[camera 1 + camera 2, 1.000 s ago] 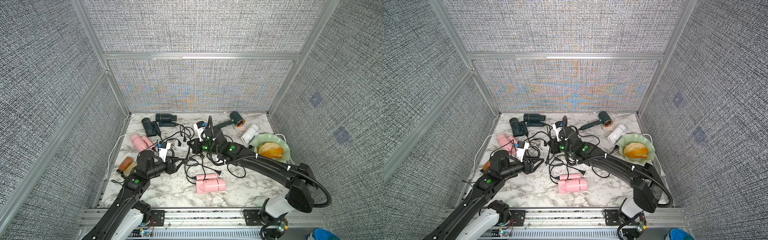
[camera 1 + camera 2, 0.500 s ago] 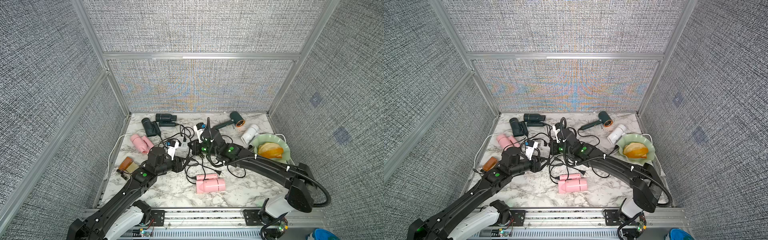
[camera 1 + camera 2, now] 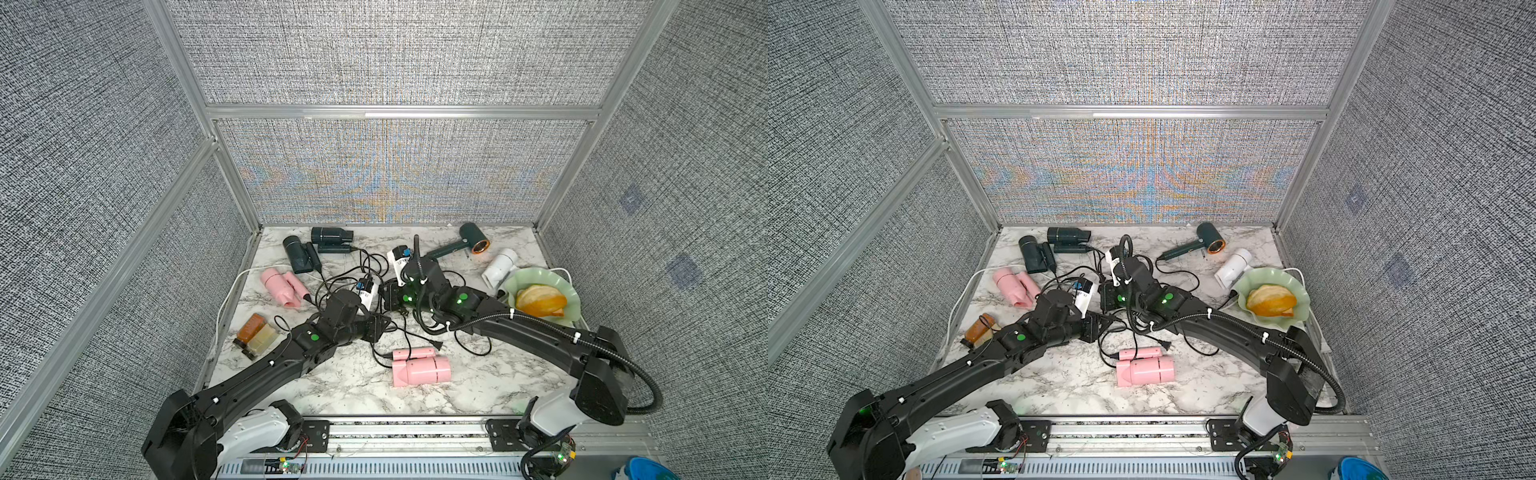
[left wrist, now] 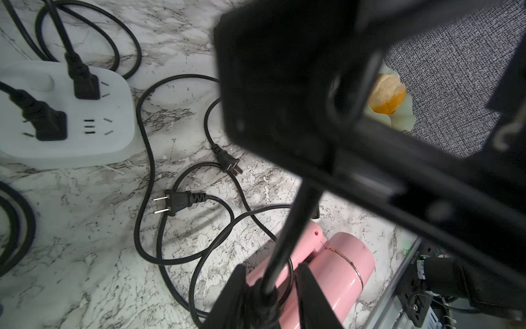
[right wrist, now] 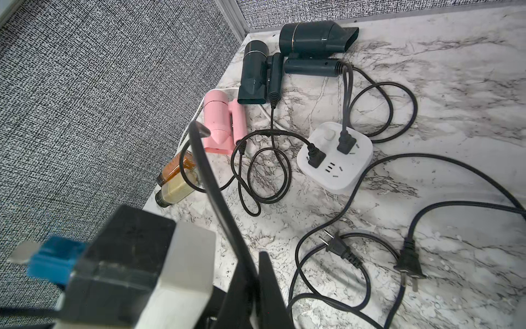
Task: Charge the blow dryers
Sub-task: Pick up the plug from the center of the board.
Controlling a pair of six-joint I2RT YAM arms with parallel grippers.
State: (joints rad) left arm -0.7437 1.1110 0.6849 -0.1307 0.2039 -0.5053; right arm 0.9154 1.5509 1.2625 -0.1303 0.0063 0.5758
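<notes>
now left hand (image 4: 271,269) half-open — black cord (image 4: 296,219) between fingers (image 4: 232,290)

No word, brand or number can be read in any view. In a top view, the left arm's white tag (image 3: 367,296) and the right arm's white tag (image 3: 394,262) carry dark marks, too small to read.

1. Dark teal dryer (image 3: 331,235), folded, lying along the worktop's (image 3: 332,386) back edge near the left corner.
2. Second teal dryer (image 3: 296,253), folded, just beside it.
3. Pink dryer (image 3: 279,286), folded, by the left edge.
4. Second pink dryer (image 3: 422,370), folded, near the front edge, centre.
5. Dark green copper-ringed dryer (image 3: 473,242), handle out, back right.
6. White dryer (image 3: 498,268), near the right edge.
</notes>
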